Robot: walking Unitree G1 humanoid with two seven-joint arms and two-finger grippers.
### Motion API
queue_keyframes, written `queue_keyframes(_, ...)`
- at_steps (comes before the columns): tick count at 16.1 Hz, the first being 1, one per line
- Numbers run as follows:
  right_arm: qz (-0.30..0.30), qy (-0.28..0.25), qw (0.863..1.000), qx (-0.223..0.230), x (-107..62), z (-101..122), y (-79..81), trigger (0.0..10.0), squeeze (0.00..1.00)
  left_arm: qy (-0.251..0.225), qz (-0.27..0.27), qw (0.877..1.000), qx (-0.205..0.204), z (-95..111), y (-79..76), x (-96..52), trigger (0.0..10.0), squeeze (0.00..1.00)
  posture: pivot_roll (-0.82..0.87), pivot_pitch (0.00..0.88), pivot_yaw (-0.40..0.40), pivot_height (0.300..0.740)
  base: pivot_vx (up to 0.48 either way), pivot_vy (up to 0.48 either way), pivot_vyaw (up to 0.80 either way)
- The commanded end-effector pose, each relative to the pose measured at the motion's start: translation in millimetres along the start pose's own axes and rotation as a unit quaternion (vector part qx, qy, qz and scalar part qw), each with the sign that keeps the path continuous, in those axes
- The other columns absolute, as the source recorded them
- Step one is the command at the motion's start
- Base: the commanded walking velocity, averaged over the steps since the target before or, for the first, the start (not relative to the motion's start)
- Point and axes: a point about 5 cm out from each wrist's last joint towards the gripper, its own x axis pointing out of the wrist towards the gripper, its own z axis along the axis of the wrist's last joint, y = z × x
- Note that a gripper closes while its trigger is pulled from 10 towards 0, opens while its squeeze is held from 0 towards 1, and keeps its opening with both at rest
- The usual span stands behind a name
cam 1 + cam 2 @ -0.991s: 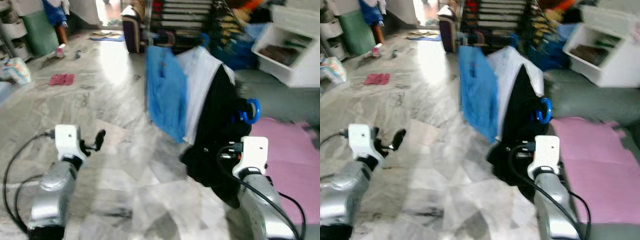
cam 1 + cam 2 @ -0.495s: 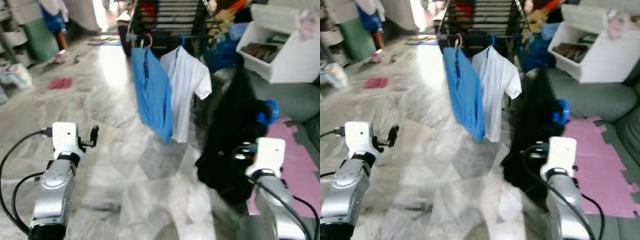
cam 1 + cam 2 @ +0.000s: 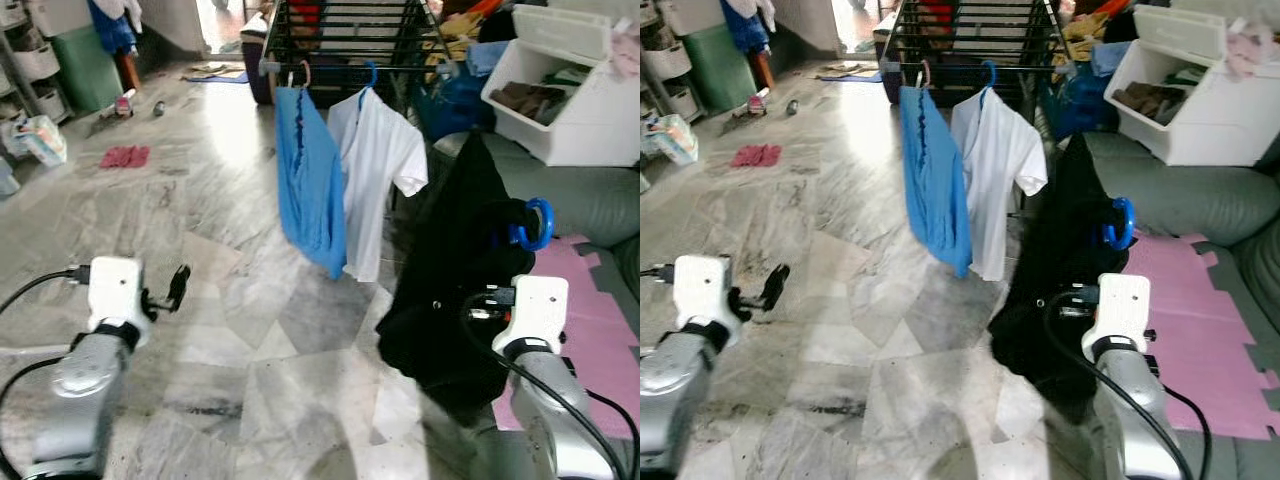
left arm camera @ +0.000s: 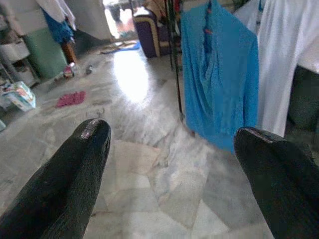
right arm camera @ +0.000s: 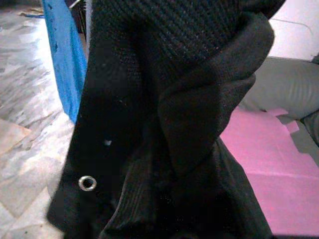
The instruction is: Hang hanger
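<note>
Marble floor (image 3: 250, 330); black garment (image 3: 450, 270) hides right gripper (grip unclear), left gripper (image 4: 174, 164) spread.

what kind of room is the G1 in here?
Probably a lived-in home living area used for drying laundry: a black drying rack with a blue garment and a white shirt hung on it, a grey sofa, and a marble-tiled floor.

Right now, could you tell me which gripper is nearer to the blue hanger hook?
Right. The right gripper is just below the blue hanger hook, against the black garment. The left gripper is open, far across the floor.
</note>
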Motion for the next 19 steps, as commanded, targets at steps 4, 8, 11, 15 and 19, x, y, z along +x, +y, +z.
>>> queue_keyframes(4, -0.014, -0.02, 1.0, -0.003, -2.8, 6, -2.7, 10.0, 0.0, -0.013, -0.02, 1.0, -0.021, 6, -6.9, 5.4, 10.0, 0.0, -0.04, 0.007, -0.001, 0.74, 0.0, 0.0, 0.0)
queue_keyframes(8, -0.012, -0.021, 1.0, -0.002, 2.6, 7, 2.2, 10.0, 0.0, -0.017, -0.033, 0.998, -0.041, 9, -14.2, 11.2, 10.0, 0.0, -0.04, 0.003, 0.003, 0.74, 0.0, 0.0, -0.11)
queue_keyframes(11, -0.013, -0.021, 1.0, -0.003, 2.9, 6, 4.5, 10.0, 0.0, -0.019, -0.048, 0.997, -0.049, 11, -20.3, 12.7, 10.0, 0.0, -0.04, 0.0, 0.007, 0.74, 0.324, 0.0, 0.0)
queue_keyframes(15, -0.008, -0.02, 1.0, -0.002, 4.8, 5, 8.5, 10.0, 0.0, -0.021, -0.057, 0.996, -0.066, 11, -27.9, 15.6, 10.0, 0.0, -0.04, 0.0, 0.007, 0.74, 0.402, 0.0, 0.0)
queue_keyframes(19, -0.006, -0.022, 1.0, -0.003, 6.9, 5, 9.4, 10.0, 0.0, -0.017, -0.07, 0.995, -0.076, 7, -38.0, 13.1, 10.0, 0.0, -0.04, 0.0, 0.003, 0.74, 0.453, 0.0, 0.0)
